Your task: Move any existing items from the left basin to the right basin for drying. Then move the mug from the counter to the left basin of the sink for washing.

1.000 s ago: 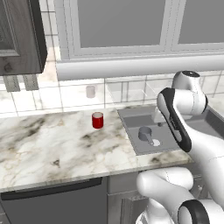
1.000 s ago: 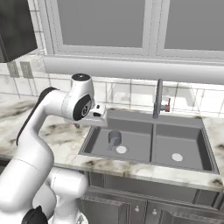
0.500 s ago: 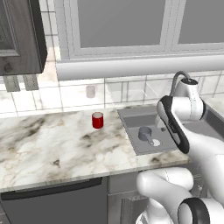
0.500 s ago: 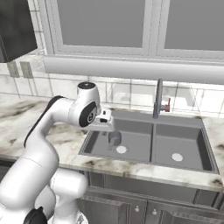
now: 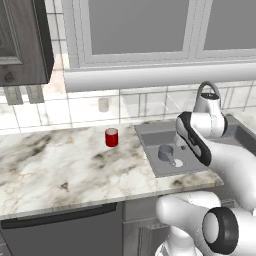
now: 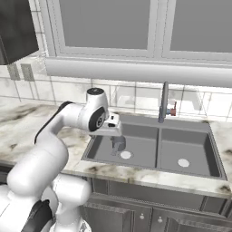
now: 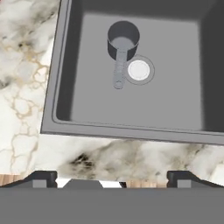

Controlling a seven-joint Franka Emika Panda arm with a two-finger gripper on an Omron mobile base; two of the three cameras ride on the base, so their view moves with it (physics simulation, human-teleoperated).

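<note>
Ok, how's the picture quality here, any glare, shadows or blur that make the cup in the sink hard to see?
Hand view: even flat light, the grey handled cup reads clearly in the left basin, its handle lying beside the pale drain disc; soft overall. Left base view: no glare, cup visible, arm covers part of the sink. Right base view: the basin is shaded darker, and the cup blends in.

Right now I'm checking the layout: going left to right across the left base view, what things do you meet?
Dark cabinet → pale reflection of the mug in the wall tiles → red mug → grey handled vessel in the left basin.
</note>
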